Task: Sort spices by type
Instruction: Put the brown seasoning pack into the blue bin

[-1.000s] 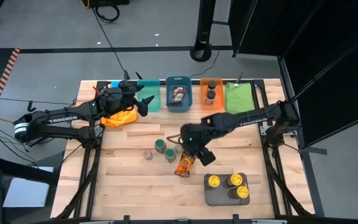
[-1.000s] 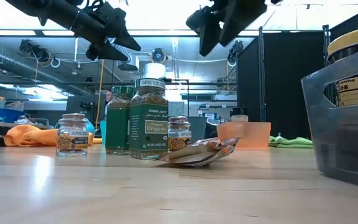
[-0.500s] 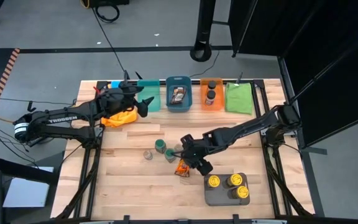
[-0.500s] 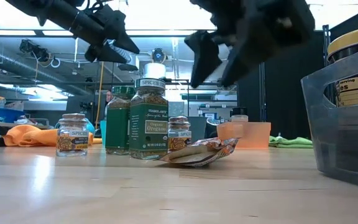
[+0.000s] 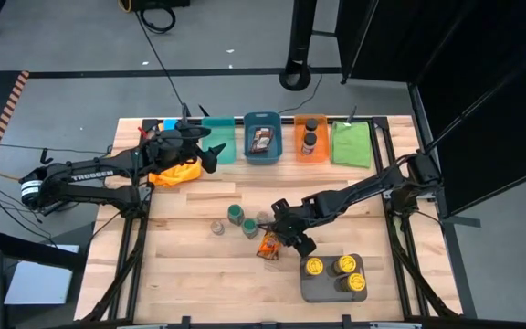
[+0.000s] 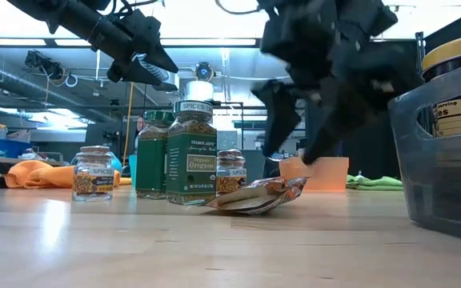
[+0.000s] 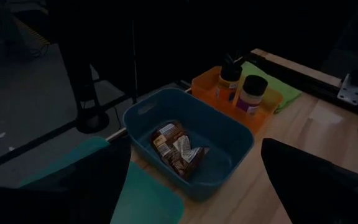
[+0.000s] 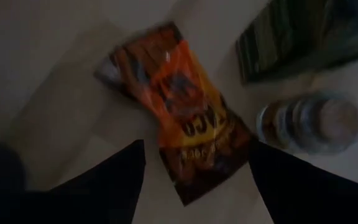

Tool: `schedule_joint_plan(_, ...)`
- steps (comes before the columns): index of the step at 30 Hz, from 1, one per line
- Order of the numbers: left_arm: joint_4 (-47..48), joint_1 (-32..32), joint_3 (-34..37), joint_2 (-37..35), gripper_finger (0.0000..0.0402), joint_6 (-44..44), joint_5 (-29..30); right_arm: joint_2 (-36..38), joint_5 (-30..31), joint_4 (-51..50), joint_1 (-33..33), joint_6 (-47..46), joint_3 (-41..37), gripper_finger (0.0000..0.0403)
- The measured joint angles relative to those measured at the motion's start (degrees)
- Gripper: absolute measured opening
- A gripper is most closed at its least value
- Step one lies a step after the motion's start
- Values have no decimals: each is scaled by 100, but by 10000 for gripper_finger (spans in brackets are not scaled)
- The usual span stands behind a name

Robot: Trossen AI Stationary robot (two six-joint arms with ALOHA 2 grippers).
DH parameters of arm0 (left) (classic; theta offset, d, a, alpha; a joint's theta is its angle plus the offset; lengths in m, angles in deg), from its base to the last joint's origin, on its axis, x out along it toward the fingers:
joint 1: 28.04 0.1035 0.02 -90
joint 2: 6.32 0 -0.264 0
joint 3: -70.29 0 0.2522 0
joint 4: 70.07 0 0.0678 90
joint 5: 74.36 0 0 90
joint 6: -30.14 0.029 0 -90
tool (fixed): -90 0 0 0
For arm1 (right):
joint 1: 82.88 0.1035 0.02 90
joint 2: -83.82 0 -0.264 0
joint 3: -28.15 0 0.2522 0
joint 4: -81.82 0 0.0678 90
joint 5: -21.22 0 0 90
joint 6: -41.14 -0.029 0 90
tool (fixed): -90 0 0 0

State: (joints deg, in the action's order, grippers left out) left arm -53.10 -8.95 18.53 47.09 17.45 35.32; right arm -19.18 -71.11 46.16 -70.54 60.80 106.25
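Observation:
An orange foil packet [image 5: 269, 245] lies flat on the table, also seen in the low view [image 6: 258, 196] and in the right wrist view [image 8: 185, 127]. My right gripper [image 5: 290, 236] hovers open just above it, with one finger on each side [image 8: 196, 149] and its tips a little clear of the foil [image 6: 293, 154]. Beside the packet stand two green-lidded jars [image 5: 235, 214], [image 5: 249, 228], a grey-lidded jar [image 5: 216, 228] and another small jar [image 5: 263, 219]. My left gripper [image 5: 215, 153] waits open above the teal bin [image 5: 217, 144].
Along the far edge sit a blue bin [image 5: 263, 123] holding brown packets [image 7: 176, 149], an orange bin [image 5: 299, 137] with two dark-lidded jars, and a green cloth [image 5: 352, 143]. A grey tray [image 5: 327, 291] with three yellow-lidded jars lies near-right. An orange cloth [image 5: 176, 174] lies on the left.
My right gripper has come down from high above the table toward the orange packet, moving a little toward the near edge, and has stayed open. The packet and jars have not moved.

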Motion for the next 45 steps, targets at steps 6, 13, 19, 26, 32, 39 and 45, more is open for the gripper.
schedule_joint_plan(6, -2, 0, 0, 0, 369, 26, 1, 0, 52, 310, -95, 105, -276, 285)
schedule_joint_plan(13, -4, 0, 0, 0, 369, 31, -1, -2, 103, 662, -195, 116, -507, 281)
schedule_joint_plan(19, -4, 0, -2, 0, 369, 38, 1, 0, 98, 758, -204, 378, -620, 275)
schedule_joint_plan(26, -7, 0, 0, 0, 369, 42, 1, -1, 129, 1083, -204, 424, -789, 260)
schedule_joint_plan(32, -7, 0, 0, 0, 369, 44, 1, 0, 150, 1139, -204, 441, -791, 237)
schedule_joint_plan(39, -7, 0, 0, 0, 369, 43, 1, -1, 555, 1137, -195, 535, -791, 180)
schedule_joint_plan(45, -8, 0, 0, 0, 369, 44, 1, 0, 791, 1137, -193, 669, -791, 99)
